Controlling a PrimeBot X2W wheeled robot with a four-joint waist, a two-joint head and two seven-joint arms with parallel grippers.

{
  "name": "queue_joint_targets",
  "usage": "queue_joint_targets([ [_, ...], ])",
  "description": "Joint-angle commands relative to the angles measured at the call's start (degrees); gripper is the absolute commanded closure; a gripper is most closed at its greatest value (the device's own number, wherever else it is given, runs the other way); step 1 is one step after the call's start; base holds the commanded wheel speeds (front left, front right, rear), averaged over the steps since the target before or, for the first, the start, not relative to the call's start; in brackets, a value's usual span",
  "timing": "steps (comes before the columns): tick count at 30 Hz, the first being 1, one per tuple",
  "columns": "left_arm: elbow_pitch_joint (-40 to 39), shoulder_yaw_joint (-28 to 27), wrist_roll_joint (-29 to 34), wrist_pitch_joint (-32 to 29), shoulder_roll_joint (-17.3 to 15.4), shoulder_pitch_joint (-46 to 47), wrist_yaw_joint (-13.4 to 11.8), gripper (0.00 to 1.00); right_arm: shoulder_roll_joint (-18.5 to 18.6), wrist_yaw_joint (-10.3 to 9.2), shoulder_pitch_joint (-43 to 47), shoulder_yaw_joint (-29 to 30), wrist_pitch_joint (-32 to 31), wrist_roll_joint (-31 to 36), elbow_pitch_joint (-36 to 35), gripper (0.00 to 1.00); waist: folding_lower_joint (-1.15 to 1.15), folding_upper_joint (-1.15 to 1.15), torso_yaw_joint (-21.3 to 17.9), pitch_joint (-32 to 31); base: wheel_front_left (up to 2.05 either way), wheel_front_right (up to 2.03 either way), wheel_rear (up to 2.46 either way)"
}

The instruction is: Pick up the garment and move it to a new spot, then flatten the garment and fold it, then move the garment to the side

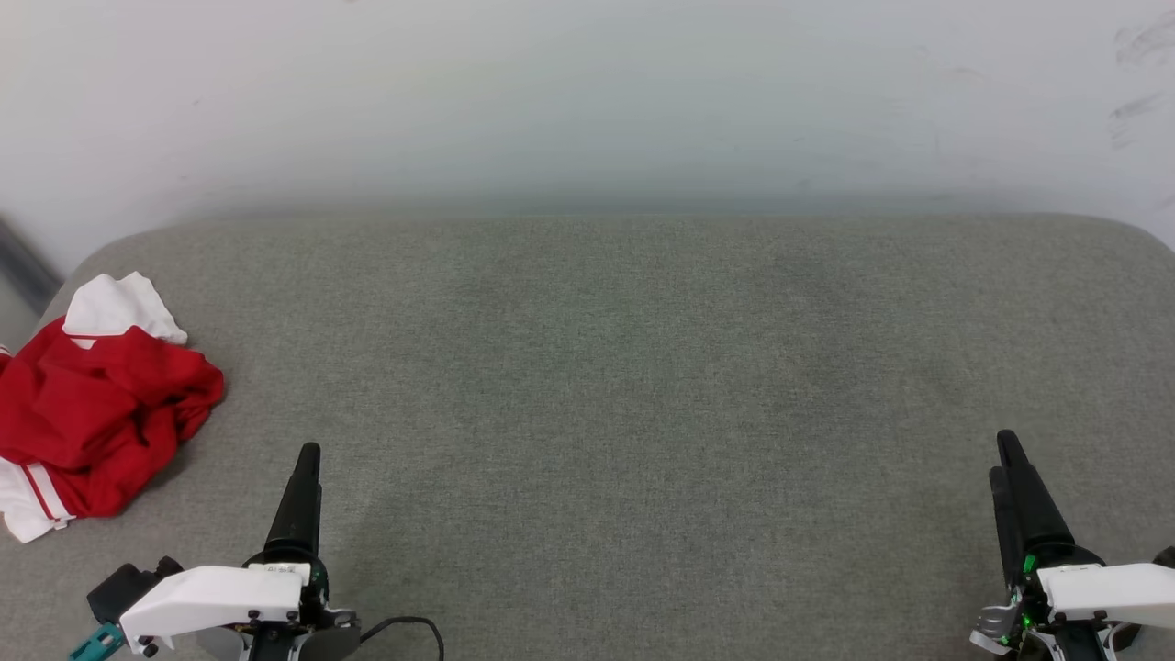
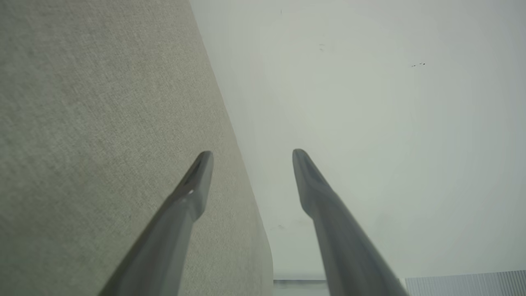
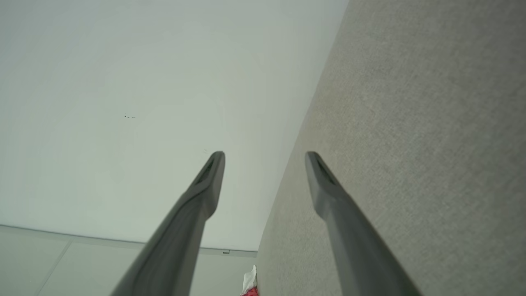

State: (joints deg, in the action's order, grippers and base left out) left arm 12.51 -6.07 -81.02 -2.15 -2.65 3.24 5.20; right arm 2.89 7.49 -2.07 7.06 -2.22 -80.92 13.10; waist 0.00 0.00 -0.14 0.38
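The garment (image 1: pixel 92 408) is a red shirt with white sleeves, lying crumpled at the far left edge of the grey padded table (image 1: pixel 606 367). A small bit of the garment (image 3: pixel 250 285) shows at the bottom of the right wrist view. My left gripper (image 1: pixel 307 454) hovers near the front left, to the right of the garment and apart from it. In the left wrist view my left gripper (image 2: pixel 252 153) is open and empty. My right gripper (image 1: pixel 1005 450) stands at the front right, far from the garment. Its own view shows the right gripper (image 3: pixel 265 154) open with nothing between its fingers.
A pale wall (image 1: pixel 587 101) rises behind the table. The table's grey cloth surface (image 2: pixel 94 123) stretches wide between the two grippers. A thin black cable (image 1: pixel 408 624) curls beside the left wrist at the front edge.
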Motion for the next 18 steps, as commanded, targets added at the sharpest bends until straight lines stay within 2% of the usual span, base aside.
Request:
queue_joint_targets([
  [1, -1.9, 0.2, 2.6, 0.7, -0.1, 0.7, -0.7, 0.00, 0.1, 0.00, -0.5, 0.3, 0.7, 2.9, -1.8, 0.00, 0.00, 0.00, 0.0, 0.0, 0.00, 0.00, 0.00],
  [10, -4.3, 2.0, 13.9, 2.8, -0.2, 0.0, -4.3, 0.00, 0.0, 0.00, 0.3, 0.2, 2.9, 15.3, -5.6, 0.00, 0.00, 0.00, 0.0, 0.2, 0.00, 0.00, 0.00],
  [18, -6.1, 3.5, 23.1, 4.6, -0.2, -0.6, -6.5, 0.00, 0.0, 0.00, 1.4, -1.0, 4.6, 26.1, -8.2, 0.00, 0.00, 0.00, 0.0, 0.4, 0.00, 0.00, 0.00],
])
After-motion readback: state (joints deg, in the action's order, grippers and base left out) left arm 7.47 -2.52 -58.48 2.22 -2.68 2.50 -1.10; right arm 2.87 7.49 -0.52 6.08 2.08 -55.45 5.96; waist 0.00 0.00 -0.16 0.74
